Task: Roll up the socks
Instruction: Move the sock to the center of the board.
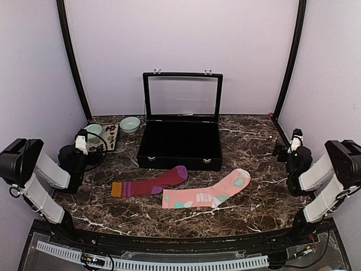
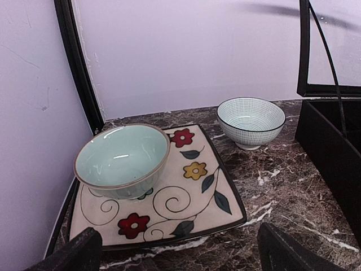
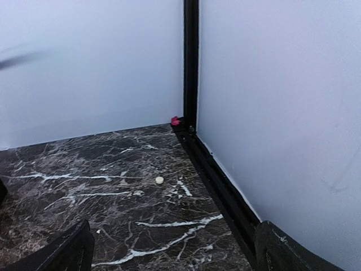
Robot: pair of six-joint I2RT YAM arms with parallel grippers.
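Two socks lie flat on the marble table in the top view. The maroon sock (image 1: 151,183) with purple toe and orange cuff is left of centre. The salmon-pink sock (image 1: 210,193) with mint and white patches lies just to its right. My left gripper (image 1: 82,142) is folded back at the left edge, far from both socks. Its jaws stand open and empty (image 2: 180,257) over a floral plate. At the right edge my right gripper (image 1: 296,139) is also held back, open (image 3: 172,254) with nothing between its fingers. Neither wrist view shows the socks.
A black case (image 1: 180,145) with its glass lid raised stands behind the socks. At back left a floral square plate (image 2: 208,192) carries a mint bowl (image 2: 121,161); a second white-blue bowl (image 2: 251,121) sits beside it. A small white disc (image 3: 159,180) lies near the right wall.
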